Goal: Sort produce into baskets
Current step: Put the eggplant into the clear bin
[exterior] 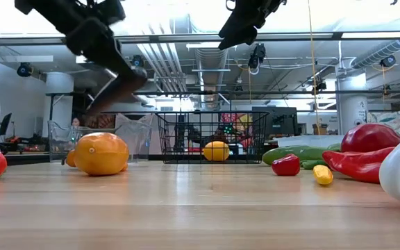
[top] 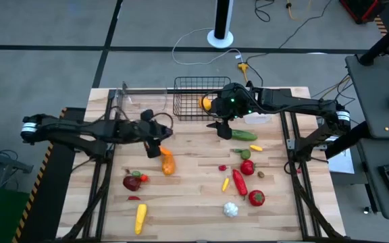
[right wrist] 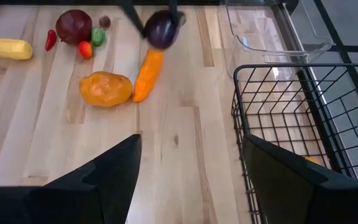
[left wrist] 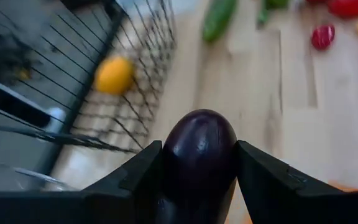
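My left gripper (top: pixel 155 143) is shut on a dark purple eggplant (left wrist: pixel 199 155) above the table's left middle, over an orange carrot (right wrist: pixel 146 74) and an orange (right wrist: pixel 105 88). It also shows in the right wrist view (right wrist: pixel 161 28). My right gripper (top: pixel 223 128) is open and empty in front of the black wire basket (top: pixel 198 98), which holds a yellow fruit (exterior: pixel 216 151). A clear bin (right wrist: pixel 272 25) stands left of the basket. Other produce lies on the table's right and near parts. My left gripper pinches the eggplant by its two sides (left wrist: pixel 166 163) between its two fingers (left wrist: pixel 135 177). The eggplant's rounded end (left wrist: pixel 201 124) sticks out past the fingertips. The fingers slant down from the table's left. The eggplant is lifted clear of the table.
A green cucumber (top: pixel 244 135), red peppers (top: pixel 239 182), a tomato (top: pixel 256 198), white garlic (top: pixel 230 210) and small pieces lie right of centre. A dark red fruit (top: pixel 132 181) and yellow corn (top: pixel 140 218) lie near left. Bare wood shows in the middle.
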### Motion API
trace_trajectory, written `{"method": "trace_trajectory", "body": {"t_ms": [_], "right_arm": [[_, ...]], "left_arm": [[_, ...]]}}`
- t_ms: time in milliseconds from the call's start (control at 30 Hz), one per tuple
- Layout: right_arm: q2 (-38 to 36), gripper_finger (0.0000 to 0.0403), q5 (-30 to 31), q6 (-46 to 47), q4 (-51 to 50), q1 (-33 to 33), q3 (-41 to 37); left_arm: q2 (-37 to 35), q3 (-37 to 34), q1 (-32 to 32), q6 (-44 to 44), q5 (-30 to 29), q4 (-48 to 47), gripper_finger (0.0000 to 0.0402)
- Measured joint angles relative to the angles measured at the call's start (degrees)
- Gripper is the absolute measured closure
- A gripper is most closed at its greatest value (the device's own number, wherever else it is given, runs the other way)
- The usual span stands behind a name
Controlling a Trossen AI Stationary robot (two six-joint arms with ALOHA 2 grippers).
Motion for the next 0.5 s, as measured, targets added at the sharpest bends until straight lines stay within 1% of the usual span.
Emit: {"method": "trace_trajectory", "body": {"t_ms": [133,267,367,500], "right_arm": [[0.0,0.0134,0.0,0.14,0.0,0.0,0.0],[0.0,0.0138,0.0,0.15,0.02,0.0,0.0],[0.0,0.0138,0.0,0.15,0.04,0.0,0.0],[0.0,0.0135,0.0,0.17,0.09,0.0,0.0]], "left_arm": [[-3.94,0.0,0.06,4.44,-5.41,2.51,0.0233],[-6.63,0.0,0.94,10.09,-8.76,5.26,0.0233],[-8.14,0.0,2.64,13.81,-8.82,6.87,0.0233],[-9.7,0.0,5.91,17.8,-5.07,7.22,0.0233]]}}
